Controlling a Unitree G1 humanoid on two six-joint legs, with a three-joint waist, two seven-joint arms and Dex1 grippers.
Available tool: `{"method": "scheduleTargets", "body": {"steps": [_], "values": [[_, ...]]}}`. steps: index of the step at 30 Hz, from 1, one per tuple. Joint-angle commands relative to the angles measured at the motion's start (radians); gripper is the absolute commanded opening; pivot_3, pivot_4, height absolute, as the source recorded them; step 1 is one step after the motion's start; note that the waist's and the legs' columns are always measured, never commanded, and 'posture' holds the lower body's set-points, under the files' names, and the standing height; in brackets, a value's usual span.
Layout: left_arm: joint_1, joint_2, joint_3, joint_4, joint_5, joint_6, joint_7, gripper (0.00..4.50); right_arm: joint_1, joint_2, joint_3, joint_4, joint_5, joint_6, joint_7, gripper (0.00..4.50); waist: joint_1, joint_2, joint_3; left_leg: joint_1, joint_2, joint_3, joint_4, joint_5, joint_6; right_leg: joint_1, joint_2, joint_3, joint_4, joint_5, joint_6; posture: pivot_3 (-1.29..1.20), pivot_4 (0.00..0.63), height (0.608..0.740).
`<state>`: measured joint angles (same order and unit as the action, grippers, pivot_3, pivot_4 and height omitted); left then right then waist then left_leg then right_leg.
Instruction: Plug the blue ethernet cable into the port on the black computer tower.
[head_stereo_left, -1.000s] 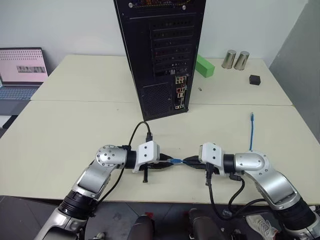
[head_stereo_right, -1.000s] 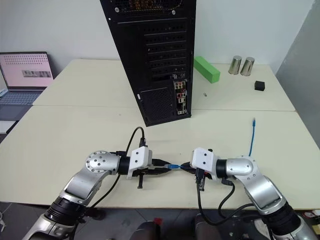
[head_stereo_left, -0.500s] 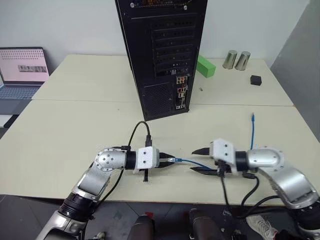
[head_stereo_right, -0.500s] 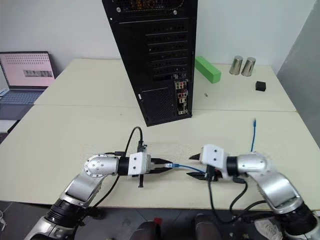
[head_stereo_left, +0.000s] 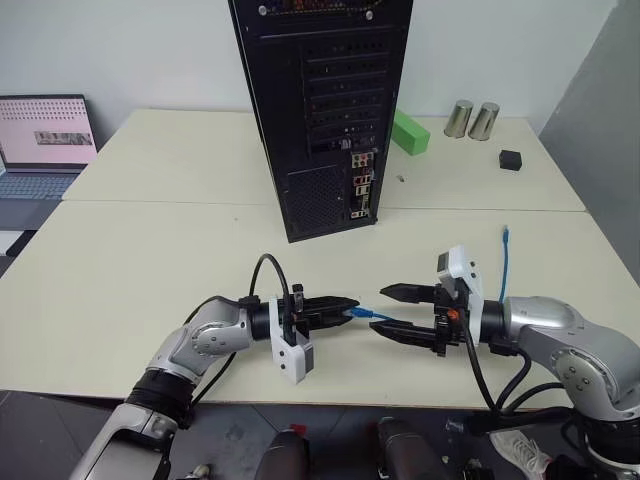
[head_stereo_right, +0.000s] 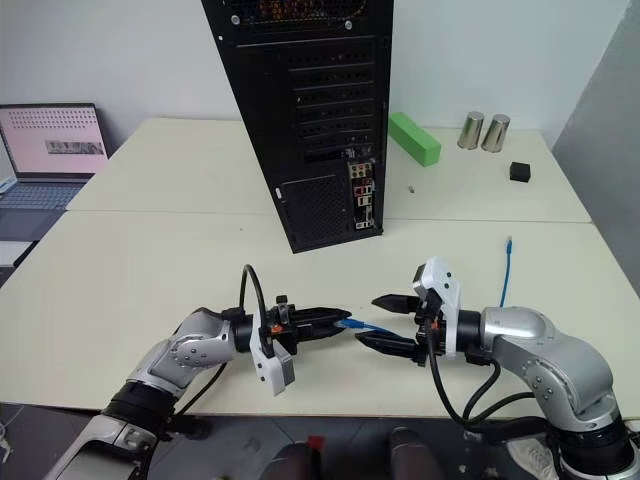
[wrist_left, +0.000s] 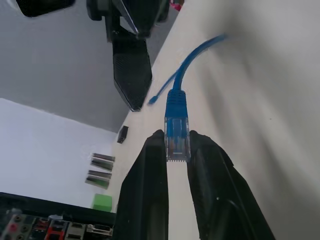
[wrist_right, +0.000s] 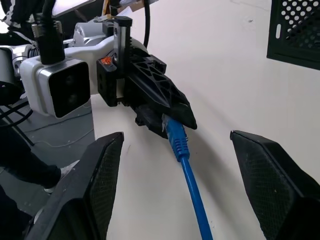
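Since a second ago, released by the right tool (head_stereo_left: 396, 310), whose two black ribbed fingers now stand wide apart above and below the cord, touching nothing; rolled over at the left wrist, white camera block now hanging below. Left tool (head_stereo_left: 343, 306) closed tight on the clear plastic plug of the blue ethernet cable (wrist_left: 176, 131), slim tapered black fingers pinching it from both sides, blue moulded boot jutting just past the tips. Thin, smooth light-blue cord running from there between the parted right fingers and off along the pale matte counter (head_stereo_left: 150, 260), far end with its small plug lying loose near the right edge (head_stereo_left: 504, 236). Black computer tower (head_stereo_left: 320, 90) upright at mid-counter, well apart from both tools, perforated metal rear facing forward, with slotted covers, square mesh vent and narrow strip of coloured connectors holding the port (head_stereo_left: 360, 186). Green rectangular block (head_stereo_left: 409, 131), two shiny metal cylinders (head_stereo_left: 471, 119) and small black cube (head_stereo_left: 510, 159) farther back; open laptop (head_stereo_left: 42, 135) at far left.
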<state>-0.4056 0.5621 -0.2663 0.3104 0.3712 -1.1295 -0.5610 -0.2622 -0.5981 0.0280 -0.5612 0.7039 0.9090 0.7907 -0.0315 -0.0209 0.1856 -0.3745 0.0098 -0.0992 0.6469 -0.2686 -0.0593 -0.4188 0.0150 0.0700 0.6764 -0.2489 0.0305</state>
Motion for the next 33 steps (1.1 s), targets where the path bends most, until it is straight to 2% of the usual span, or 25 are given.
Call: {"method": "scheduleTargets", "body": {"steps": [1, 9, 12, 25, 33], "values": [[-0.028, 0.0, 0.027, 0.007, 0.029, -0.04, 0.07, 0.3, -0.028, 0.014, 0.015, 0.005, 0.021, -0.001, -0.008, 3.61, 0.0, 0.0, 0.0, 0.0, 0.0, 0.0, 0.0, 0.0, 0.0, 0.0, 0.0, 0.0, 0.0, 0.0, 0.0, 0.0, 0.15, 0.74], [-0.033, 0.015, 0.019, 0.002, 0.065, -0.045, 0.139, 0.3, -0.057, 0.054, 0.03, 0.052, 0.049, 0.014, -0.024, 3.61, -0.001, 0.0, 0.0, 0.0, 0.0, 0.0, 0.0, 0.0, 0.0, 0.0, 0.0, 0.0, 0.0, 0.0, 0.0, 0.0, 0.15, 0.74], [-0.029, 0.017, 0.016, -0.004, 0.074, -0.041, 0.154, 0.3, -0.064, 0.06, 0.03, 0.06, 0.053, 0.022, -0.026, 3.09, -0.001, 0.0, 0.0, 0.0, 0.0, 0.0, 0.0, 0.0, 0.0, 0.0, 0.0, 0.0, 0.001, 0.0, 0.0, 0.0, 0.15, 0.74], [-0.034, 0.009, 0.011, -0.007, 0.113, -0.025, 0.207, 0.3, -0.076, 0.057, 0.037, 0.077, 0.046, 0.031, -0.028, 0.04, -0.001, 0.0, 0.0, 0.0, 0.0, -0.001, 0.0, 0.0, 0.0, 0.0, 0.0, -0.001, 0.001, 0.0, 0.0, 0.0, 0.15, 0.74], [-0.034, 0.0, 0.016, -0.014, 0.151, -0.015, 0.247, 0.3, -0.084, 0.05, 0.022, 0.087, 0.074, 0.064, -0.02, 0.0, -0.001, 0.0, 0.0, 0.0, 0.0, -0.001, 0.0, 0.0, 0.0, 0.0, 0.0, -0.001, 0.001, 0.0, 0.0, 0.0, 0.15, 0.74]]}}
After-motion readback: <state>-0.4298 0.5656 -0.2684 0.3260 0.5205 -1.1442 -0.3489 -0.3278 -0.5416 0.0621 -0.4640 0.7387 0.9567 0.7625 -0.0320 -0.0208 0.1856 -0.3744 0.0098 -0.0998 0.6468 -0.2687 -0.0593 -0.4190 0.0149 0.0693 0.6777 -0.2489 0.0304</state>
